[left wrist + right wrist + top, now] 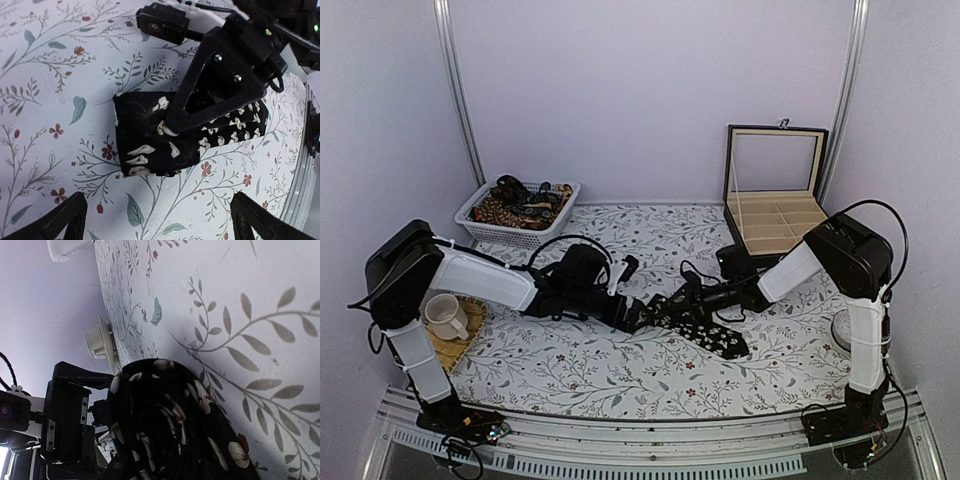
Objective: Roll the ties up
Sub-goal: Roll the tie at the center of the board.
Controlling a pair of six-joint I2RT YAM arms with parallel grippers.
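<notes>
The tie (pixel 145 150) lies mid-surface (pixel 570 370), between the two arms. One end is wound into a squat roll, and in the top view the unrolled rest trails toward the near right. The right fingers (pixel 210 90) sit on that roll, with one black triangular finger laid across its top, most likely to keep the coil from springing loose. Its mate is hidden by the fabric, so it cannot be told whether the roll is pinched or only pressed. The right wrist view is filled by the coil's end with its spiral layers showing, which fits a hold at very close range.

The left fingers (pixel 55 220) are spread wide just short of the roll. They have nothing between them and touch nothing, a stance that suits closing on the roll for the next turn.

The left arm (pixel 485 275) and right arm (pixel 790 270) both reach low and inward from their bases. Their forearms are nearly level with the surface, and the wrists meet at the centre facing each other. More ties fill the basket (pixel 560 205) at the far left.
</notes>
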